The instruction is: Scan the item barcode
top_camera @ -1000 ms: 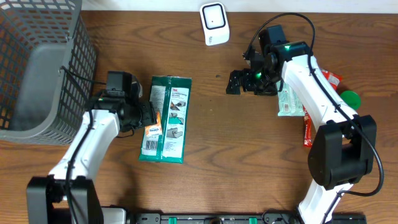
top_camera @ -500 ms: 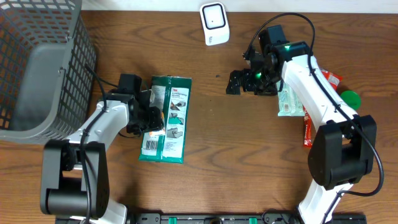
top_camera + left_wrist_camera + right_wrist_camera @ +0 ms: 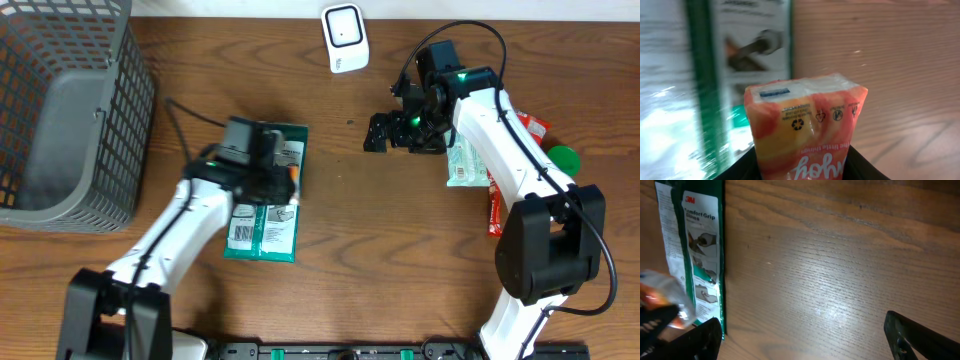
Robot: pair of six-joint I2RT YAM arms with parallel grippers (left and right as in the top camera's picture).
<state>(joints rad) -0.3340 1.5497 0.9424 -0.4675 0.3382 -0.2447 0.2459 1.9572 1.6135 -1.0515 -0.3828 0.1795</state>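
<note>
An orange-and-pink packet (image 3: 805, 120), its recycling marks and white lettering upside down, fills the left wrist view. My left gripper (image 3: 802, 167) is shut on the packet's lower end. In the overhead view the left gripper (image 3: 272, 180) hangs over a green 3M package (image 3: 268, 215) lying flat on the table, and the packet (image 3: 292, 177) pokes out to the right. No barcode shows on the packet's visible face. My right gripper (image 3: 392, 133) stands open over bare wood right of the package; its wrist view shows the right gripper (image 3: 810, 337) with nothing between its fingers.
A white scanner-like device (image 3: 344, 38) stands at the back centre. A grey wire basket (image 3: 60, 110) fills the back left corner. Under the right arm lie a white-green packet (image 3: 463, 165), a red packet (image 3: 497, 205) and a green cap (image 3: 564, 157).
The left gripper closed on the orange packet at the green package's left edge and carried it right, over the package. The right arm has not moved.
</note>
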